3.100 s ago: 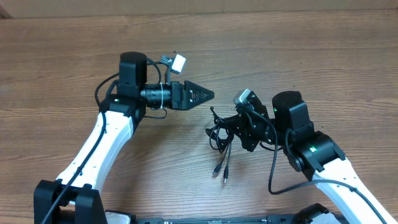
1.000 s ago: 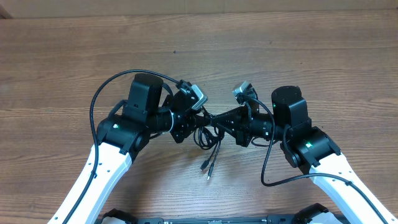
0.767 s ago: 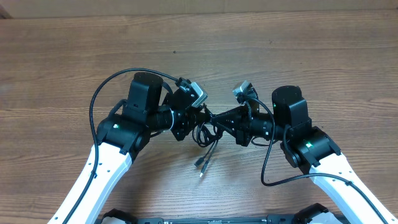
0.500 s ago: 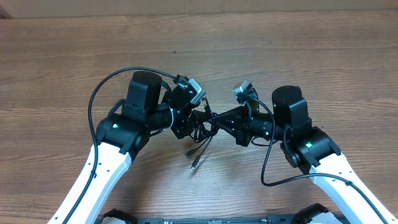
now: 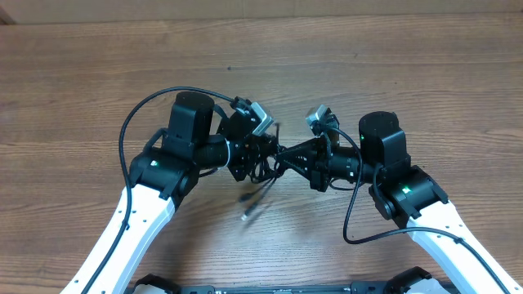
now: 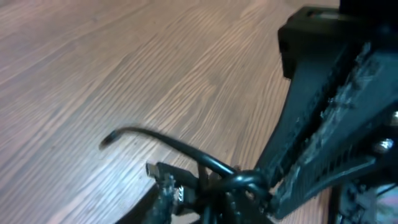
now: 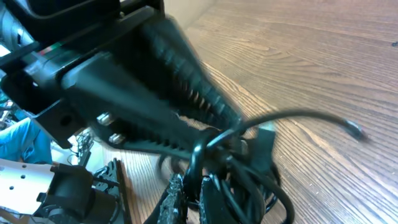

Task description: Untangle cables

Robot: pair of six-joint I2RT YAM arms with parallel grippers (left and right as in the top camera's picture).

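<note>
Looks down on a wood counter (image 5: pixel 425 65) with both arms angled in to meet at its middle. Finds the left fingers (image 5: pixel 249 155) clamped on the cables (image 5: pixel 268 166) from the left, and the right fingers (image 5: pixel 296 155) clamped on the same cables from the right, tips nearly touching. Places the cables directly between the two, seemingly raised off the counter, nearer to the left arm. Traces two loose tails (image 5: pixel 252 208) hanging toward the near left, blurred. Suggests a right-to-left handover, along the line joining the fingers.
</note>
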